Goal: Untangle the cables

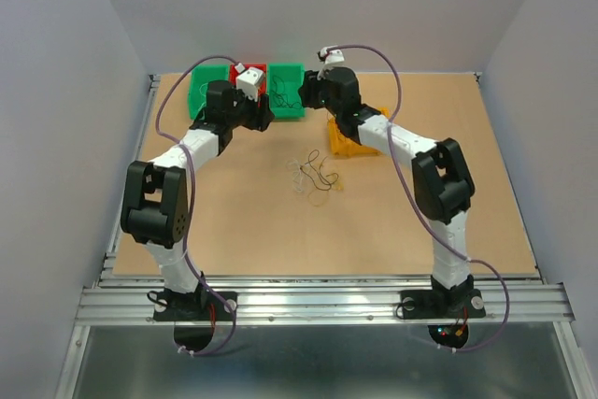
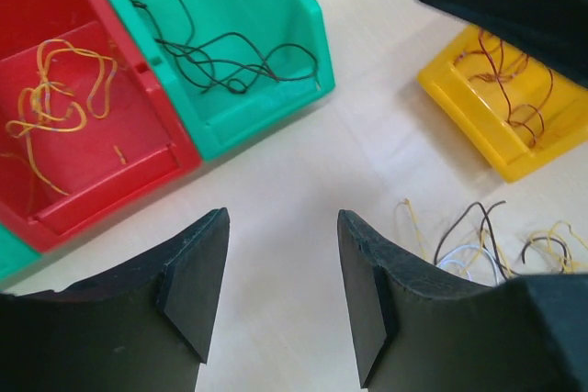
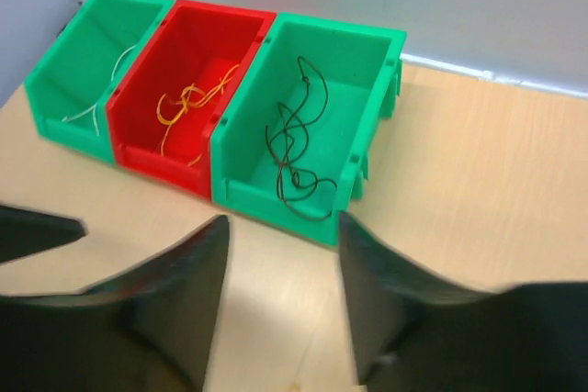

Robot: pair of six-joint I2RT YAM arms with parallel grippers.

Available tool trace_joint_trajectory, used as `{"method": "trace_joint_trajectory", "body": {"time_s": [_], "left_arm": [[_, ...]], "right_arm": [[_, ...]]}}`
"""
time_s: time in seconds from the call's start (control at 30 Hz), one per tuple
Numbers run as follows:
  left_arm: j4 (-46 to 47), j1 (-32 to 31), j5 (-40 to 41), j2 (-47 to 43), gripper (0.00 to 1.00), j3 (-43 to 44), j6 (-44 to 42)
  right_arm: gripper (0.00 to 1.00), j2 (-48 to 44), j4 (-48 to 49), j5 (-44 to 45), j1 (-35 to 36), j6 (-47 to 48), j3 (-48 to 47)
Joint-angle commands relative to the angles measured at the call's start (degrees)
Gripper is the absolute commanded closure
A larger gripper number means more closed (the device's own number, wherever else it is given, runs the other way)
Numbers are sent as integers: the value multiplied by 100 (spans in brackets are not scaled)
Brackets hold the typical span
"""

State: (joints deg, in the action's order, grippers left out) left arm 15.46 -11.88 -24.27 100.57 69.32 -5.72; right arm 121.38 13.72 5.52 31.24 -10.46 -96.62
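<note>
A tangle of thin cables in white, dark and yellowish strands lies on the table's middle; it shows in the left wrist view at the right. A dark cable lies in the right green bin. An orange-yellow cable lies in the red bin. A white cable lies in the left green bin. A reddish-brown cable lies in the yellow bin. My left gripper is open and empty above bare table. My right gripper is open and empty before the bins.
The three bins stand in a row at the table's back edge. The yellow bin sits right of centre, partly under my right arm. Both arms reach over the back middle of the table.
</note>
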Motion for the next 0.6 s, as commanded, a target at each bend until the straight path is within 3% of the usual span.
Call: {"method": "trace_joint_trajectory", "body": {"time_s": [0.0, 0.17, 0.37, 0.57], "left_arm": [[62, -86, -296, -406, 37, -329, -456], [-359, -481, -1079, -732, 28, -674, -1159], [-579, -1079, -851, -645, 27, -674, -1134], [-650, -1431, -650, -215, 26, -446, -870]], "right_arm": [[36, -957, -561, -517, 57, -132, 538], [26, -1993, -1536, -913, 48, 18, 1441], [21, -3452, -1530, 238, 57, -114, 2682], [20, -4087, -1530, 687, 48, -149, 3175]]}}
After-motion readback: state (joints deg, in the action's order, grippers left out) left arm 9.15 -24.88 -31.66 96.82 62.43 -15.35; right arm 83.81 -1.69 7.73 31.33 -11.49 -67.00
